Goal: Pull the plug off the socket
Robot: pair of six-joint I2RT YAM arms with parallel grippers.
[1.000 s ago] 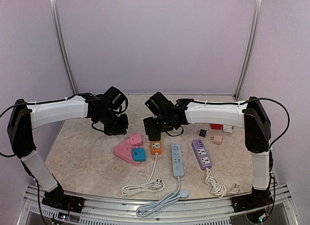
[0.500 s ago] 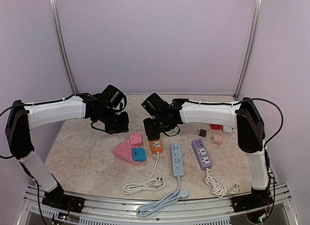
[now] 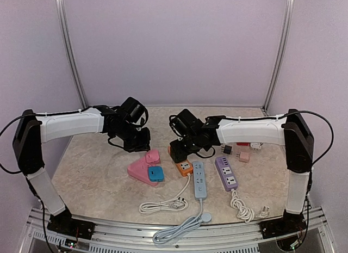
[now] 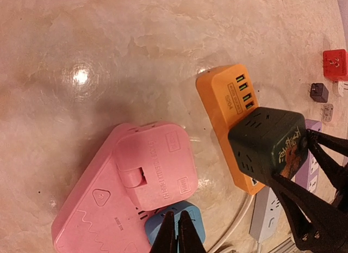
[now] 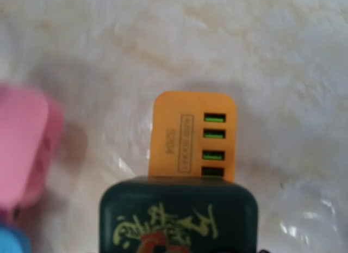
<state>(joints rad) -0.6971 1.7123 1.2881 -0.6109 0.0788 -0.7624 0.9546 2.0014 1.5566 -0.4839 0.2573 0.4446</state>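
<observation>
Right gripper [image 4: 291, 155] is clamping the dark green cube plug [image 4: 261, 136] from two sides. The plug is sitting against the orange socket block [image 4: 225, 98], just past that block's row of four USB ports. The two are touching, and whether the pins are seated inside cannot be told. The orange socket block is lying skewed on the marble table [image 4: 81, 46], with its white cable [image 3: 163, 201] trailing toward the near edge. Just to the left of the block, the left gripper [image 4: 178, 231] is hanging with its jaws pressed together and nothing between them. It is hovering over a blue adapter [image 3: 155, 174] plugged into a pink triangular power strip [image 4: 92, 209], which is also carrying a pink adapter [image 4: 155, 166]. To the right of the orange block, a grey-blue power strip [image 3: 199, 179] and a purple power strip [image 3: 226, 173] are lying side by side. A red adapter [image 4: 334, 64] is resting farther off beyond them.
</observation>
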